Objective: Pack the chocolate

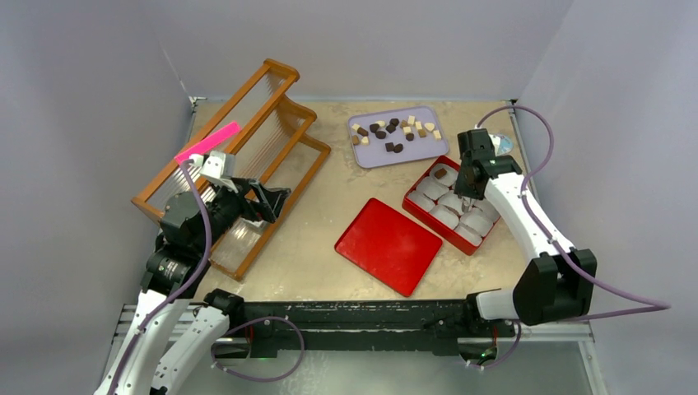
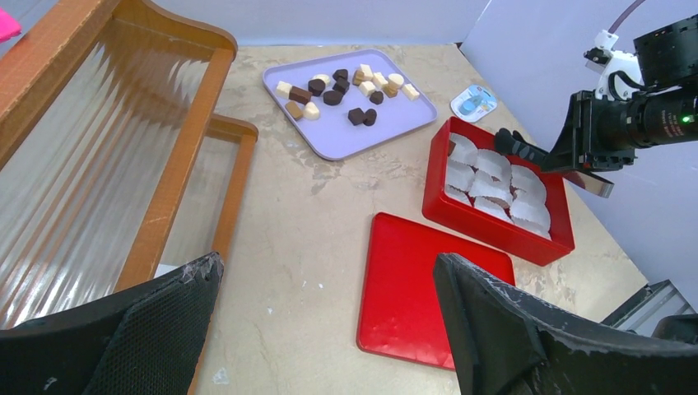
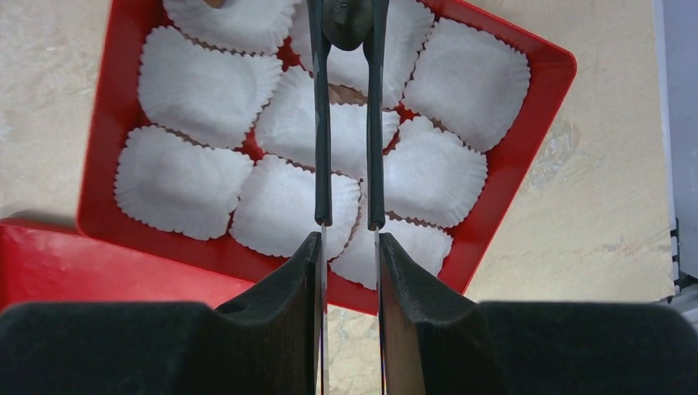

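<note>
a: step?
b: mid-placement, by the look of it. right gripper (image 3: 350, 247) clenched on thin tweezers (image 3: 320, 148), with one dark piece (image 3: 346, 20) pinched at the tips, hanging over the white paper cups (image 3: 210, 90) in the red box (image 3: 506, 181).
a: left?
b: left gripper (image 2: 328, 267) spread wide, nothing in it, hovering by the wooden rack (image 2: 189, 140), well apart from the box.
a: rest of the chocolate?
b: chocolate (image 2: 332, 97) mostly on the lilac tray (image 2: 370, 140) at the far side, just beyond the box. one brown piece (image 1: 440, 174) already in a far corner cup. nearly all cups bare, so early in the job, judging by that. red lid (image 2: 411, 288) flat on the table, just beside the box.
a: next?
b: probably centre over a bare cup, lower in, then ease off the squeeze. needs care not to snag a fluted cup edge or drag a cup out on the way up. exact cup under the tips: can't tell.
</note>
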Motion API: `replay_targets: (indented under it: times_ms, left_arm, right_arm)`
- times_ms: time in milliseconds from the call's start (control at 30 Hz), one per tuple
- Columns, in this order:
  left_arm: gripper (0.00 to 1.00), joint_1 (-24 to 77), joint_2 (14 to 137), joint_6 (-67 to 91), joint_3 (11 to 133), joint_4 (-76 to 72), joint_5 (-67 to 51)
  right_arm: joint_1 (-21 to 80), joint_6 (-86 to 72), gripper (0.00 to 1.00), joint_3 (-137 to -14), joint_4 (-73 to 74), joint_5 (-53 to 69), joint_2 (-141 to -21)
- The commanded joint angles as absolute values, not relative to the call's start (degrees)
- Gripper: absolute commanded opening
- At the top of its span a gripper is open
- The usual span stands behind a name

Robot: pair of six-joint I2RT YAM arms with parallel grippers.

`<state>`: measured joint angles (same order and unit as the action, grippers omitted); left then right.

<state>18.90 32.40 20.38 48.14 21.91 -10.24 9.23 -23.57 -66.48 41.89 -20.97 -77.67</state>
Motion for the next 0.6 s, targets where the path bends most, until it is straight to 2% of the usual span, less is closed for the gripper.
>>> replay_targets:
  times_ms: [0, 367, 567]
  left_arm:
    - [0.98, 19.07, 32.48, 20.23, 48.01, 19.93, -11.03]
    - [0.98, 19.07, 32.43, 20.13, 48.02, 20.03, -10.64]
    - [0.98, 19.07, 32.52, 20.13, 48.02, 19.98, -10.85]
  right_arm:
    - [8.75, -25.38, 0.29, -65.45, 39.43, -23.44, -78.68]
    - [8.49, -27.22, 0.29, -64.10, 38.29, -22.40, -81.39]
    - [8.46, -28.19, 0.35, -64.26, 39.09, -23.60, -80.79]
